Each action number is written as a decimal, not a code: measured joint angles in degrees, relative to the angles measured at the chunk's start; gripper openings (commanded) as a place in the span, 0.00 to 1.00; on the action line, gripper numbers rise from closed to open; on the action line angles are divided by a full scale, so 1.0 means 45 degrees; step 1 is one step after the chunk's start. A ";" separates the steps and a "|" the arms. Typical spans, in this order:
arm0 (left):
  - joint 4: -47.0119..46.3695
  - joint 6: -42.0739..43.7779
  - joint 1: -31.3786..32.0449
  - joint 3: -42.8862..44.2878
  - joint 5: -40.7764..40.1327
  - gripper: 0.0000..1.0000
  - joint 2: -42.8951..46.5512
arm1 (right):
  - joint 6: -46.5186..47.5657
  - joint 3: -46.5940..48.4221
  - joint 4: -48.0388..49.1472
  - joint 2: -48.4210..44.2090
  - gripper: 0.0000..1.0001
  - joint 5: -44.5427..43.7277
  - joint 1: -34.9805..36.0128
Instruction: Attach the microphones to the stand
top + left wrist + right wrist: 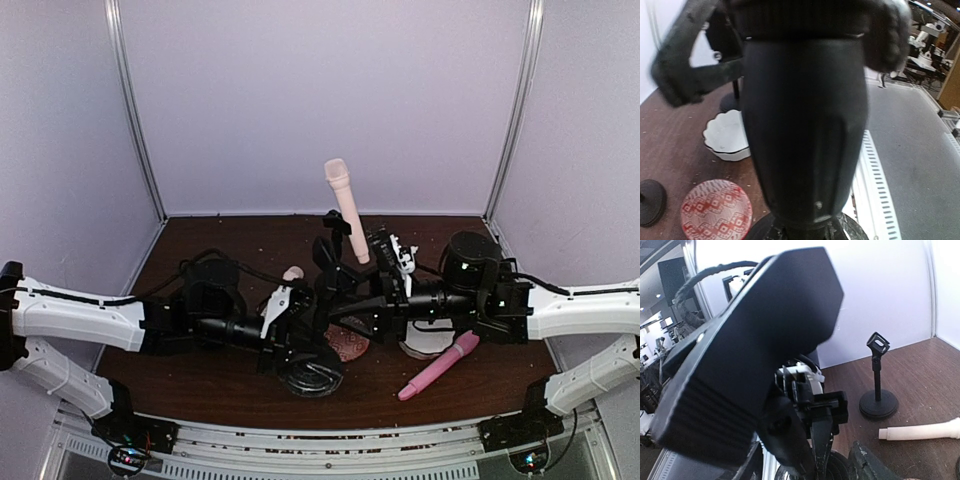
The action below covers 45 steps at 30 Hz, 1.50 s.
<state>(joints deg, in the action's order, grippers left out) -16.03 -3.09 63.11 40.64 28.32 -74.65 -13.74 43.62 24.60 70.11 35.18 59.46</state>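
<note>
Mics are seen at three spots on the desk. One peach mic is stood upright at frame centre, just above the right tool; its lower end is seen beside black parts. The pink mic is laid flat at lower right, under the right arm, apart from both tools. A second peach mic is glimpsed just above the left tool. In the right wrist view a stand is seen upright at centre-right. Whether either tool is spread or pressed together can't be told: blocked & blurred.
</note>
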 measured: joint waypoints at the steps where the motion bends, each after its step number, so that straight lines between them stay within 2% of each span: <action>1: 0.0063 0.0005 0.0000 0.0063 0.0267 0.00 -0.0112 | -0.0010 0.0039 0.0262 0.0209 0.55 0.0389 0.0000; 5: 0.0209 0.0010 0.0000 0.0092 0.0806 0.00 -0.0243 | -0.0029 0.0340 0.0724 0.1039 0.54 0.1336 0.0010; 6: 0.0223 0.0010 0.0000 0.0092 0.0874 0.00 -0.0243 | -0.0029 0.0374 0.0763 0.1151 0.50 0.1496 0.0019; 11: 0.0233 0.0010 0.0000 0.0092 0.1039 0.00 -0.0243 | 0.0131 0.0423 0.0777 0.1229 0.31 0.1919 0.0068; 13: 0.0253 -0.0005 0.0000 0.0092 0.1039 0.00 -0.0243 | 0.0214 0.0432 0.0729 0.1229 0.20 0.1943 0.0087; 15: 0.0282 -0.0248 0.0000 0.0092 0.1010 0.00 -0.0248 | 0.0699 0.0452 0.0656 0.1229 0.01 0.1637 0.0155; 16: 0.0296 -0.0316 0.0000 0.0107 0.0865 0.00 -0.0248 | 0.0748 0.0457 0.0631 0.1234 0.00 0.1549 0.0180; 19: 0.0447 -0.0457 0.0000 0.0155 -0.0165 0.00 -0.0238 | 0.0923 0.0568 0.0141 0.1141 0.00 0.0053 0.0476; 26: 0.0350 -0.1637 0.0359 0.0160 -0.4891 0.00 -0.0257 | -0.0976 0.1282 -0.1078 0.1409 0.00 -0.6800 0.1846; 29: 0.0175 -0.1982 0.0520 0.0131 -0.6076 0.00 -0.0267 | -0.1661 0.1545 -0.1277 0.1627 0.00 -0.8476 0.2166; 30: 0.0083 -0.2050 0.0549 0.0102 -0.6319 0.00 -0.0267 | -0.1807 0.1593 -0.1297 0.1671 0.04 -0.8806 0.2215; 32: -0.0058 -0.2084 0.0573 0.0053 -0.6586 0.00 -0.0267 | -0.1962 0.1710 -0.1404 0.1724 0.28 -0.9160 0.2249; 34: -0.0204 -0.2079 0.0578 -0.0005 -0.6693 0.00 -0.0267 | -0.1914 0.1870 -0.1622 0.1758 0.45 -0.9219 0.2263; 37: -0.0432 -0.2021 0.0486 -0.0291 -0.7043 0.00 -0.0102 | -0.1647 0.1967 -0.2059 0.1724 0.62 -0.9088 0.2225; 41: -0.0690 -0.1710 0.0316 -0.0967 -0.6989 0.00 0.0544 | -0.1010 0.1943 -0.2642 0.1389 0.71 -0.8296 0.2016; 45: -0.0913 -0.1219 0.0291 -0.1413 -0.5945 0.00 0.1200 | -0.0121 0.1719 -0.2754 0.0622 0.72 -0.7125 0.1739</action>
<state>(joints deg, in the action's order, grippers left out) -20.14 -8.58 64.42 34.28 1.56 -69.25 -14.28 51.35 12.21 72.90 3.11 67.29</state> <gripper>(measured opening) 0.167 0.720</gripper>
